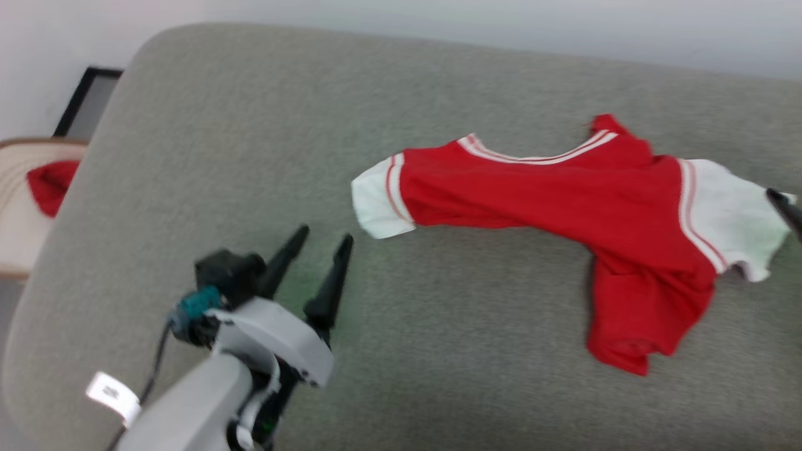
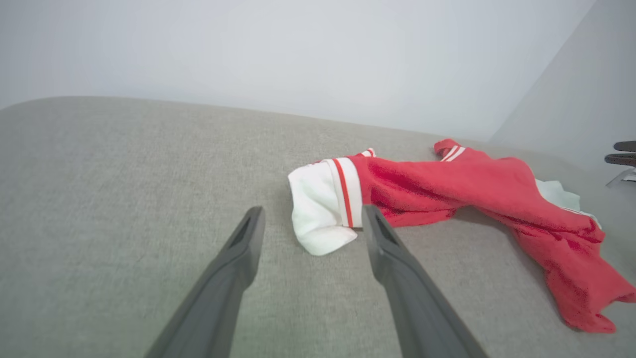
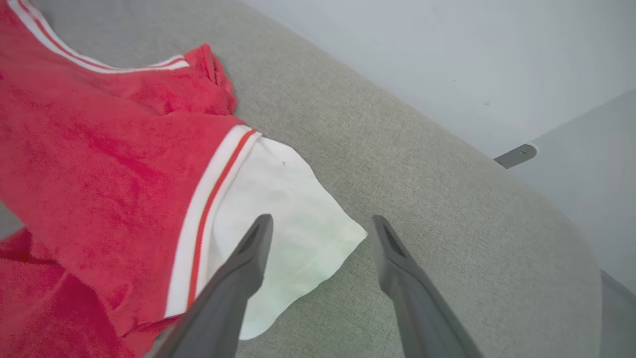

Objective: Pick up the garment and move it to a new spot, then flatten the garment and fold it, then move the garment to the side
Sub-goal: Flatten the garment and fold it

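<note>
Laid out on the grey tabletop (image 1: 207, 144), toward its right half: the garment (image 1: 551, 188), long axis running left to right, sleeve to sleeve. Neckline toward the far edge, lower body bunched and trailing toward the near edge on the right side.

Red body, short white sleeves, each joined by white-and-red striped trim. Same trim round the collar. Wrinkled, not flat, with a small fold peaked up beside the collar on the right shoulder.

Left tool (image 1: 325, 235) released, dark fingers spread wide with nothing between them, over bare tabletop just short of the left white sleeve. From the left wrist: that sleeve's end just past the fingertips (image 2: 254, 214), garment (image 2: 447, 184) stretching away to the right.

Right tool (image 3: 322, 219) likewise spread open, gripping nothing, straddling the corner of the right white sleeve, one finger over the cloth, the other over bare tabletop. No contact with the garment (image 3: 99, 159). One dark fingertip (image 1: 783, 202) at that sleeve's outer edge in the head view.

Beyond the tabletop's left end: a pale basket (image 1: 19, 207) with a small red cloth (image 1: 50, 185).
</note>
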Available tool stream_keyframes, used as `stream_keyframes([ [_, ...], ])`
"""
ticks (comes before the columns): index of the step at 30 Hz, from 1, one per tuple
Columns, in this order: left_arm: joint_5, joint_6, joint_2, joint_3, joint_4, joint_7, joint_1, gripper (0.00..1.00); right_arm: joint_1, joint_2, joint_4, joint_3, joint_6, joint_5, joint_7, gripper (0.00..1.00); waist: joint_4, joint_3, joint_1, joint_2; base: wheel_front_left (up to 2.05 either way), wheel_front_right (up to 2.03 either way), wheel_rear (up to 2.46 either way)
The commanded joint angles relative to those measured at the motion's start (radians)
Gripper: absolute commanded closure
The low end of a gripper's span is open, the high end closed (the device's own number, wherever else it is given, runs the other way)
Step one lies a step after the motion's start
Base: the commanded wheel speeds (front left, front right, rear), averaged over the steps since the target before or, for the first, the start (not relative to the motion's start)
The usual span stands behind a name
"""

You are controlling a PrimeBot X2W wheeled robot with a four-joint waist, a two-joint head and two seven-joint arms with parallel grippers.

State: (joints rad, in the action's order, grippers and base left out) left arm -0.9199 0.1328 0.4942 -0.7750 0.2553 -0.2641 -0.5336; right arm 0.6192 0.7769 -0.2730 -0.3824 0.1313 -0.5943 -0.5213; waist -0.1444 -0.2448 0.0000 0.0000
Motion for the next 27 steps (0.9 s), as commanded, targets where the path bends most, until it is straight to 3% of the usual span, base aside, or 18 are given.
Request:
stream_keyframes([
  [1,0.016,0.003,-0.007,0.0,-0.009,0.001,0.03,0.0,0.026,0.027,-0.011,-0.04,-0.001,-0.012,-0.009,0.0,-0.082,-0.066,0.0,0.0,0.0,0.0,0.0],
  [5,0.058,0.0,-0.033,0.058,-0.055,0.0,0.065,0.0,0.117,0.134,-0.059,-0.168,-0.001,-0.063,-0.024,0.0,-0.139,-0.107,0.0,0.0,0.0,0.0,0.0],
  [9,0.099,-0.012,-0.046,0.096,-0.075,0.0,0.079,0.0,0.193,0.176,-0.113,-0.25,-0.001,-0.11,-0.014,0.0,-0.167,-0.145,0.0,0.0,0.0,0.0,0.0],
  [17,0.134,-0.035,-0.027,0.14,-0.093,0.0,0.073,0.0,0.259,0.183,-0.213,-0.404,-0.001,-0.185,-0.061,0.0,-0.173,-0.171,0.0,0.0,0.0,0.0,0.0],
  [18,0.136,-0.037,-0.021,0.143,-0.097,0.0,0.067,0.0,0.263,0.181,-0.216,-0.422,-0.001,-0.19,-0.065,0.08,-0.171,-0.173,0.0,0.0,0.0,0.0,0.0],
  [19,0.138,-0.039,-0.015,0.145,-0.101,0.0,0.059,0.0,0.268,0.181,-0.218,-0.436,0.0,-0.2,-0.063,0.62,-0.169,-0.174,0.0,0.0,0.0,0.0,0.0],
  [20,0.139,-0.044,-0.007,0.147,-0.103,0.005,0.051,0.0,0.272,0.178,-0.221,-0.452,0.0,-0.21,-0.062,1.0,-0.165,-0.175,0.0,0.0,0.0,0.0,0.0],
  [23,0.157,-0.063,0.026,0.144,-0.116,0.034,-0.002,0.0,0.294,0.174,-0.228,-0.479,-0.001,-0.246,-0.053,1.0,-0.153,-0.175,0.0,0.0,0.0,0.0,0.0],
  [27,0.178,-0.126,0.069,0.126,-0.129,0.128,-0.136,0.0,0.337,0.172,-0.23,-0.507,-0.001,-0.261,-0.035,1.0,-0.129,-0.181,0.0,0.0,0.0,0.0,0.0],
])
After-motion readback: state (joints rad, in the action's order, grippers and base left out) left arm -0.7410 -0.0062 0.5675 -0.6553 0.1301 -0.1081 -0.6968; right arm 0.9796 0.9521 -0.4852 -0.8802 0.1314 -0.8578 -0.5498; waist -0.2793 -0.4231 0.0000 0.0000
